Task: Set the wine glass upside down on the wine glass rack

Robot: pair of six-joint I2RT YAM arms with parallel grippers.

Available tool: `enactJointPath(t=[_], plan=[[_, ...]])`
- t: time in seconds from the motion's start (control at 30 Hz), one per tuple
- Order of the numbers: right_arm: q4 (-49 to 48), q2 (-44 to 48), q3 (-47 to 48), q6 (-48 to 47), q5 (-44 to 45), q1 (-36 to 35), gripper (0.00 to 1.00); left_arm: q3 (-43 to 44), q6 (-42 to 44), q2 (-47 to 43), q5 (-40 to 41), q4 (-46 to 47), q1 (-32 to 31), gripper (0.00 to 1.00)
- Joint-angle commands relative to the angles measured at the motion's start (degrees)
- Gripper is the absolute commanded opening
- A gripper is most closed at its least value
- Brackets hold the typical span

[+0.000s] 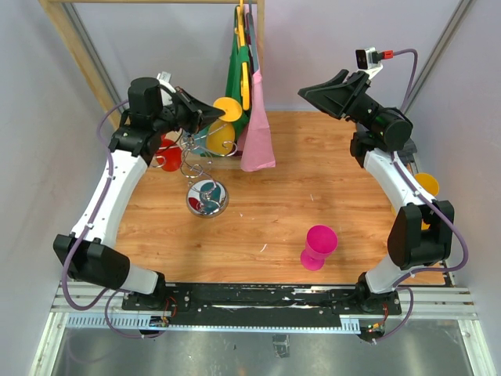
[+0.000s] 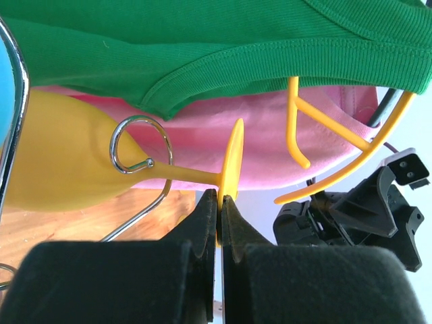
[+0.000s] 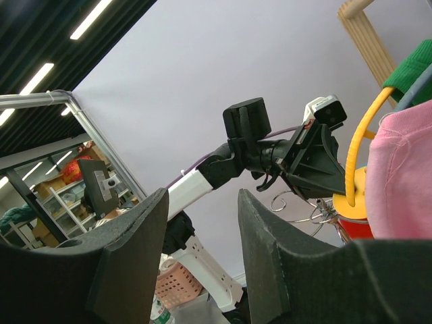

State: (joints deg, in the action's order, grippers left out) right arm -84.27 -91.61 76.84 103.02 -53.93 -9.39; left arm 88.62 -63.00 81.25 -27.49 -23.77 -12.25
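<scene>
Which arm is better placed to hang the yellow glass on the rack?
Left. The left tool is shut on the foot of the yellow wine glass, its stem by a hook of the wine glass rack. The right tool is open, empty, far off.

The wooden table (image 1: 313,196) has a warm brown plank top. Behind the table a plain pale lilac wall (image 1: 329,39) rises, and similar pale walls close it on the left and on the right. At the back left of the table stands a light wooden frame (image 1: 76,48). A thin grey pole (image 1: 441,47) leans at the table's back right. High above the table the ceiling (image 3: 27,27) is dark, with long white strip lights (image 3: 94,17)
</scene>
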Motion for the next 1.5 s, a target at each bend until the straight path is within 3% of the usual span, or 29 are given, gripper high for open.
enactJointPath(t=[0.0,0.53,0.93,1.47], plan=[[-3.55,-0.01,0.25,-0.58,0.06,1.87,0.47,1.76,0.15,0.67,1.33,1.06,-0.58,0.0],[-3.54,-1.1,0.65,-0.65,-0.15,1.96,0.47,1.08,-2.5,2.31,3.0,5.09,-0.92,0.0],[-3.62,-1.46,0.88,-0.46,-0.16,2.1,0.47,0.81,-2.44,-0.01,9.19,2.75,-0.8,0.0],[-3.55,-1.22,0.66,-0.5,-0.08,2.01,0.47,-0.71,-2.48,-1.8,8.64,1.62,0.46,0.0]])
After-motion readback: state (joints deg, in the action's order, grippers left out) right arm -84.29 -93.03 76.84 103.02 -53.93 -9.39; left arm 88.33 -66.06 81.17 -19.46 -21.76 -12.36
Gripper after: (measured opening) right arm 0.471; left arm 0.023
